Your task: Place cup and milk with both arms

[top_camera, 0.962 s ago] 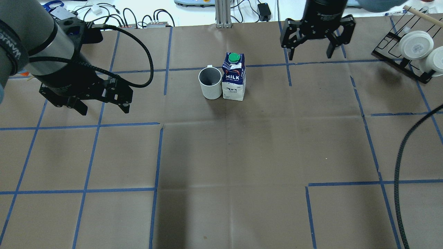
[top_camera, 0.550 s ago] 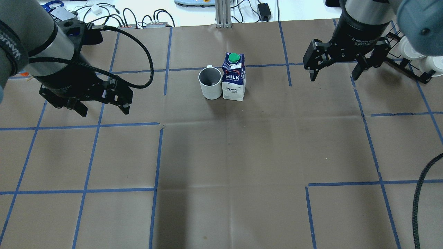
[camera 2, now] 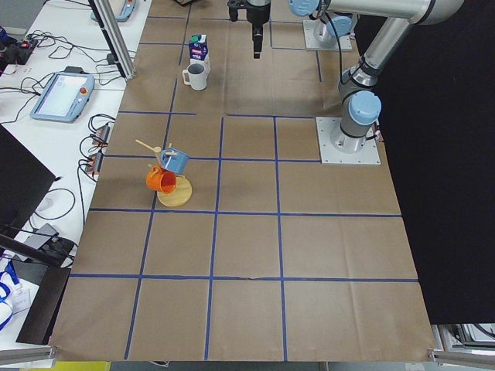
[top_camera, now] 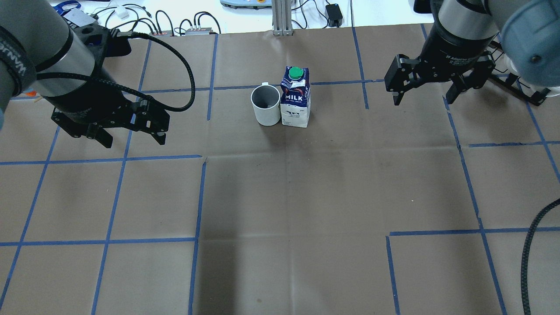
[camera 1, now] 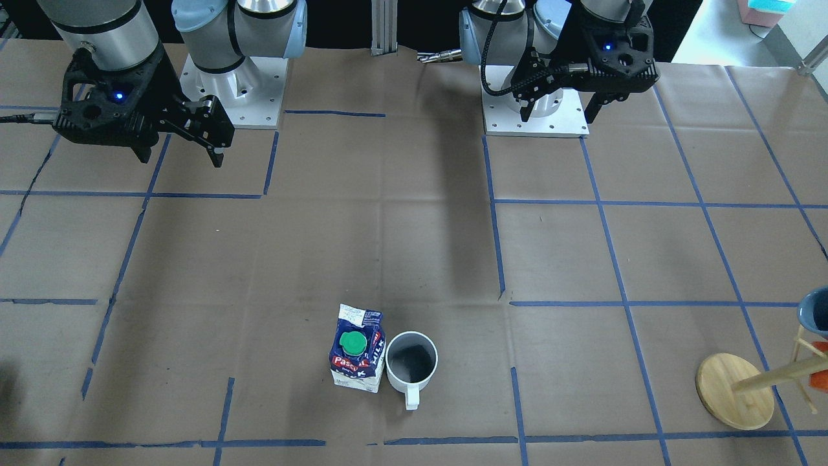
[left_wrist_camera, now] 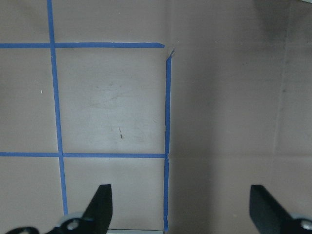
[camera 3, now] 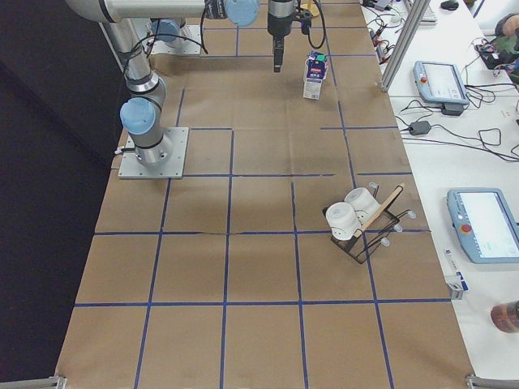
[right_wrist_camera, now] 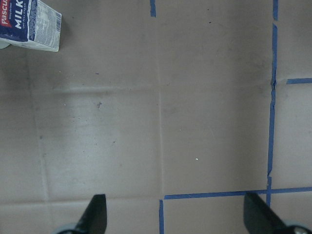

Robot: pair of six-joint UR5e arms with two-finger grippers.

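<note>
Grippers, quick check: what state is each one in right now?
Left gripper: open, holding nothing.
Right gripper: open, holding nothing.

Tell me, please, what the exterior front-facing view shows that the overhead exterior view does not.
Only the front-facing view shows the arms' base plates and a wooden stand. Only the overhead view shows cables on the white bench beyond the table. Both show the cup standing right beside the milk, with the left gripper and the right gripper open and empty.
</note>
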